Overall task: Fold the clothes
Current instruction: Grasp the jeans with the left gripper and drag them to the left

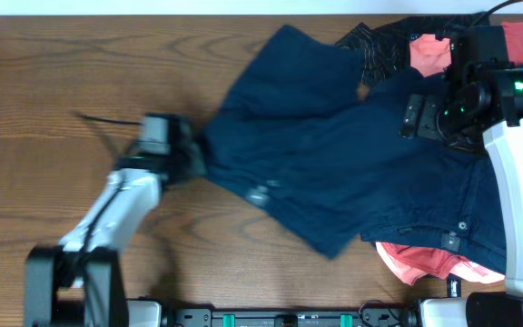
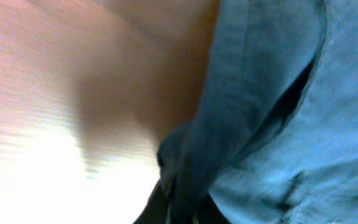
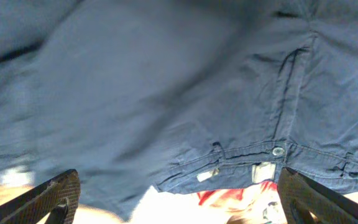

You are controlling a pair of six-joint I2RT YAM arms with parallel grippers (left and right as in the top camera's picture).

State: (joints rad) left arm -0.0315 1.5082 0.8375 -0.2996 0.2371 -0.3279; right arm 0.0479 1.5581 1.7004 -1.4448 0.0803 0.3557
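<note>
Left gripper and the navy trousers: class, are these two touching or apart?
Touching. In the left wrist view an edge of the navy trousers is bunched in the jaws of the left gripper. The overhead view shows the gripper meeting that same edge.

No readable text in any view. Two pale tags (image 3: 263, 172) on jeans (image 3: 166, 93) waistband, lower centre of right wrist view, too blurred to read. Button (image 3: 279, 151) just above them, stamp illegible. Left wrist view all blur.
</note>
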